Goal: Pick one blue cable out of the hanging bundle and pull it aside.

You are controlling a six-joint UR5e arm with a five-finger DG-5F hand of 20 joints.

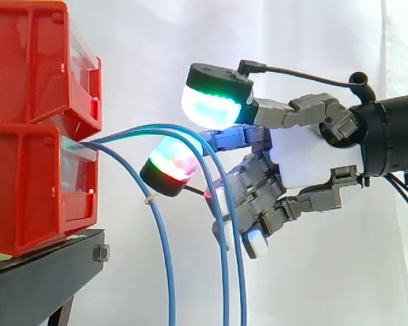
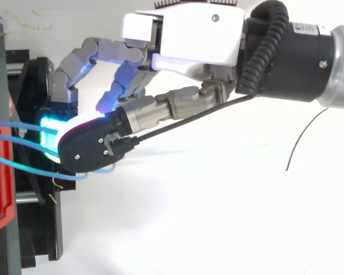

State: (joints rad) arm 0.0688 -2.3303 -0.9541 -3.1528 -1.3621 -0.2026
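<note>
Your hand is partly open. Its 2 extended pads stand apart and bracket 2 of the 3 blue cables where they arch out from the red bins. Nothing is pinched yet. This straddle looks meant to single out 1 cable before closing.

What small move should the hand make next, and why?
Probably close the hand a little, so the green pad and the red-green pad pinch one blue cable. The two pads stand apart, the cables arc through the gap between them from the red bins, and none looks pinched yet, so pulling now might slip.
</note>
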